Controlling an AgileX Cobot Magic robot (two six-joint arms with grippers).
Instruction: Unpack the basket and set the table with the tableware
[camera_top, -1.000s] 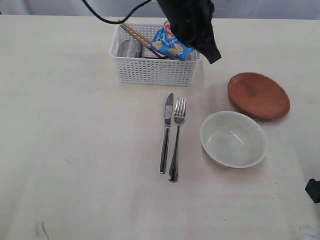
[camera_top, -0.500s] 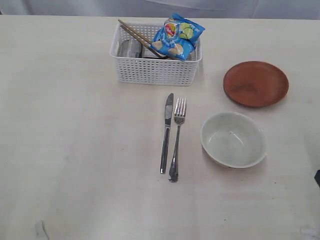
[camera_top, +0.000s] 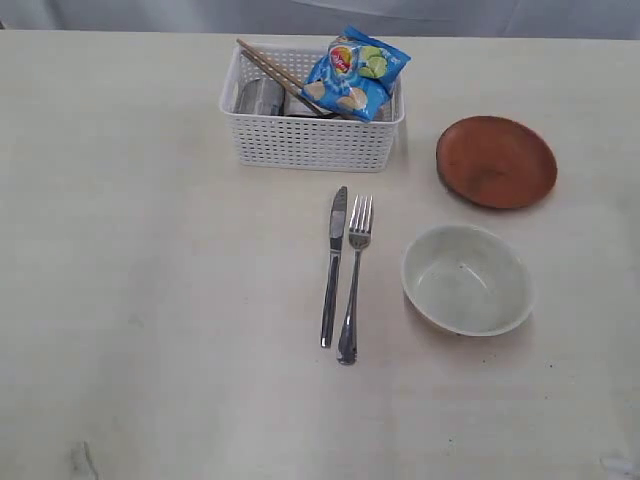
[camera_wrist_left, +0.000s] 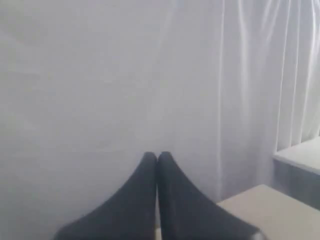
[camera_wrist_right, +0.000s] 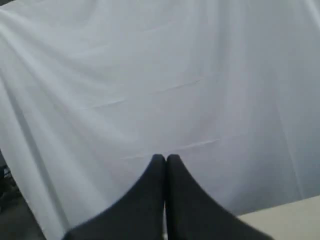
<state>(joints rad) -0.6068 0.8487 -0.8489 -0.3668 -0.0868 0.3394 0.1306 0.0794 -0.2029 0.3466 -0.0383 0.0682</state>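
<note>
Beige table (camera_top: 140, 260), white curtain (camera_wrist_left: 100, 75) beyond. White lattice basket (camera_top: 310, 145) far centre. Left gripper (camera_wrist_left: 157, 156) and right gripper (camera_wrist_right: 165, 157): jaws pressed together, empty.

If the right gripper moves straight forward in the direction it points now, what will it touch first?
Probably the white curtain, which fills the right wrist view beyond the shut right gripper; how far away is unclear.

1 ea basket (camera_top: 310, 145), knife (camera_top: 332, 265), fork (camera_top: 353, 275), bowl (camera_top: 466, 279), plate (camera_top: 496, 162), cup (camera_top: 260, 97), chip bag (camera_top: 355, 72), 2 chopsticks (camera_top: 275, 68)
</note>
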